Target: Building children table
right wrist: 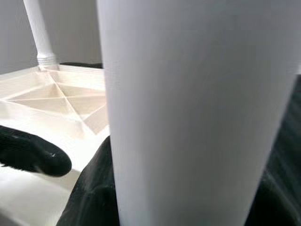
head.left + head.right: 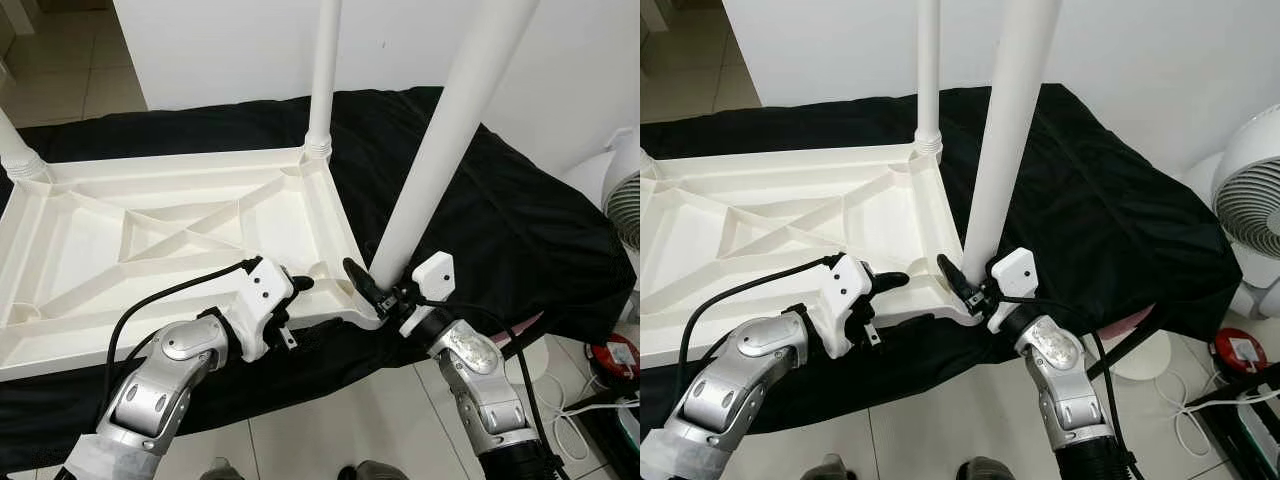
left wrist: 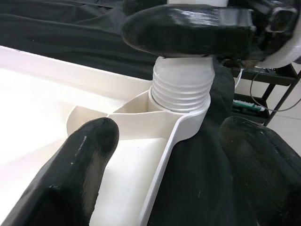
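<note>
Both silver arms reach forward, elbows bent, wrists angled inward toward each other. Left gripper (image 2: 300, 284) is level, its two black fingers (image 3: 80, 160) spread wide with nothing between them. Right gripper (image 2: 372, 285) is tilted up and left, its black fingers (image 2: 956, 275) closed around a white table leg (image 2: 440, 150) at the base. The fingertips of the two grippers are near, not touching.

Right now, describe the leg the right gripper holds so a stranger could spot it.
The white tabletop lies upside down on a black cloth. The leg stands at its near right corner, in the right gripper, thicker-looking than the far leg.
</note>
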Motion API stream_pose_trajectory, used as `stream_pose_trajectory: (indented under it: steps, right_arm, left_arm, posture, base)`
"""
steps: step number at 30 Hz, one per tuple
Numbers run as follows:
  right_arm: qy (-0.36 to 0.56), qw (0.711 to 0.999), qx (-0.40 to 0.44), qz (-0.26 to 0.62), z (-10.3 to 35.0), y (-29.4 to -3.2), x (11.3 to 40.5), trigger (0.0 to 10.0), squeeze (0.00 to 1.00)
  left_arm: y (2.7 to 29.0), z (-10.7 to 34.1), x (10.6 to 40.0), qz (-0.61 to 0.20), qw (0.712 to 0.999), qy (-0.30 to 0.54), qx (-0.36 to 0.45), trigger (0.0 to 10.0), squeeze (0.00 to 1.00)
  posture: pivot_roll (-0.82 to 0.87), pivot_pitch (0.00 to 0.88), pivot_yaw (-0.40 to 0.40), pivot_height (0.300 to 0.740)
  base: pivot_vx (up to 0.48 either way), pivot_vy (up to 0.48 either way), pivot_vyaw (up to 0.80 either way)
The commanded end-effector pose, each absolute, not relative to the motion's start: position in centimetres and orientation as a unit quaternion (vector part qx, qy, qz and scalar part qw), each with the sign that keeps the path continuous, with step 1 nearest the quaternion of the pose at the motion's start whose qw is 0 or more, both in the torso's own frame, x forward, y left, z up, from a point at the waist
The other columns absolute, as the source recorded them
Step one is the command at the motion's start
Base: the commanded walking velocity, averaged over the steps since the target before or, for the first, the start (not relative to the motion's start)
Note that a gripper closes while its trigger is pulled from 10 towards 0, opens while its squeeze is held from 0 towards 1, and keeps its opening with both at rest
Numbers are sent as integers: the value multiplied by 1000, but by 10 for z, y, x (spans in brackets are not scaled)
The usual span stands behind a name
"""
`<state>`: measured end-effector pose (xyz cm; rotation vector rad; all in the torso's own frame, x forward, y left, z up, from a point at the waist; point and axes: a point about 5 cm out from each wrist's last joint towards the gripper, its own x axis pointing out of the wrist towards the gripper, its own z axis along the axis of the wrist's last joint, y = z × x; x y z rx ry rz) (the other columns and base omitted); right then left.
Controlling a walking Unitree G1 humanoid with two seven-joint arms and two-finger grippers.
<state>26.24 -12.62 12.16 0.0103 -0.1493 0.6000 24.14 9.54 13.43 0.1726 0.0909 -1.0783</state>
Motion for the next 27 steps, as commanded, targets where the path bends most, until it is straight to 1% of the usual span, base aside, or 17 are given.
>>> stream_pose_trajectory:
  steps: [1, 9, 17, 19, 21, 24, 25, 26, 27]
  right_arm:
    - [35, 962, 34, 269, 82, -134, 257, 10000, 0]
    - [45, 967, 43, 245, 83, -140, 266, 10000, 0]
    - [42, 971, 42, 229, 83, -140, 268, 10000, 0]
    - [44, 979, 33, 198, 82, -144, 272, 10000, 0]
    - [43, 981, 29, 186, 81, -146, 274, 10000, 0]
    - [38, 993, 18, 112, 82, -154, 283, 10000, 0]
    - [38, 993, 18, 112, 82, -154, 283, 10000, 0]
    - [34, 996, 18, 75, 83, -159, 287, 10000, 0]
    - [34, 996, 18, 75, 83, -159, 287, 10000, 0]
  left_arm:
    - [96, 135, 241, -504, 858, 45, 86, 10000, 0]
    - [97, 136, 242, -503, 859, 43, 86, 10000, 0]
    - [97, 137, 242, -498, 862, 42, 86, 10000, 0]
    - [96, 138, 242, -497, 862, 42, 85, 10000, 0]
    - [96, 138, 243, -497, 862, 41, 85, 10000, 0]
    - [95, 138, 243, -498, 862, 39, 84, 10000, 0]
    - [95, 138, 243, -498, 862, 39, 84, 10000, 0]
    - [94, 138, 243, -499, 862, 39, 84, 10000, 0]
    - [94, 138, 243, -499, 862, 39, 84, 10000, 0]
  posture:
    - [66, 46, -18, 740]
    - [68, 45, -20, 740]
    - [68, 44, -22, 740]
    - [67, 41, -23, 740]
    - [67, 41, -23, 740]
    - [66, 35, -27, 740]
    - [66, 35, -27, 740]
    - [65, 32, -28, 740]
    - [65, 32, -28, 740]
  base:
    - [0, 0, 0]
    - [0, 0, 0]
    - [0, 0, 0]
    - [0, 0, 0]
    - [0, 0, 0]
    - [0, 0, 0]
    - [0, 0, 0]
    - [0, 0, 0]
    - [0, 0, 0]
